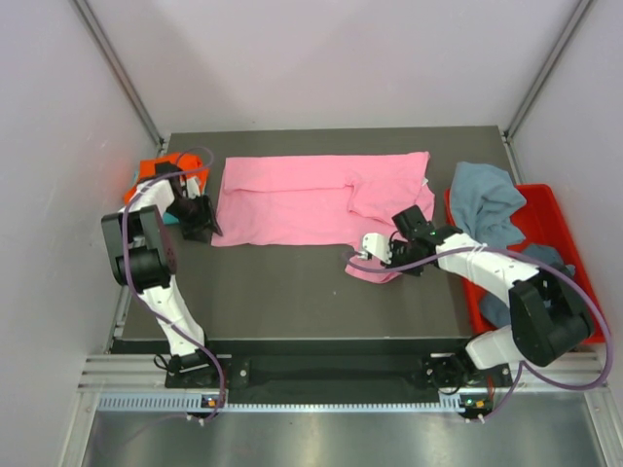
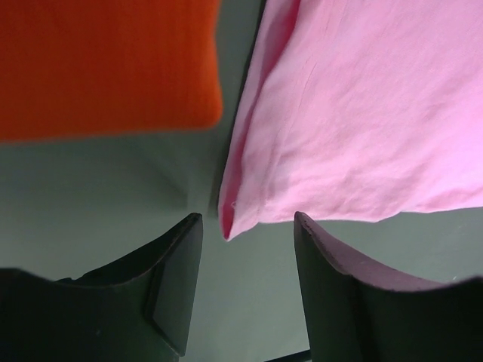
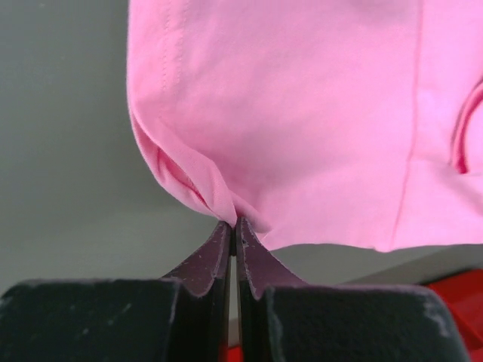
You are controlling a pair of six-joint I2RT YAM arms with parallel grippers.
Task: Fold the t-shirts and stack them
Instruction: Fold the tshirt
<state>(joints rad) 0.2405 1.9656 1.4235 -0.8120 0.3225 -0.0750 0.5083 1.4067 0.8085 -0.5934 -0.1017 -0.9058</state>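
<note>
While left claw [image 2: 247, 220] gapes; right claw [image 3: 235, 223] pinches pink t-shirt [image 3: 302, 113]

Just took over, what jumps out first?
The pink t-shirt spread across the middle of the table. The right pincer is shut on a fold at its near edge, while the left pincer stands open at its other near corner, beside the orange t-shirt. A grey-blue t-shirt spills from the red bin.

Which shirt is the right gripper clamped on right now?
The pink t-shirt, spread across mid-table: the right gripper pinches its near edge. The orange t-shirt lies far left; the grey-blue t-shirt drapes over the red bin.
</note>
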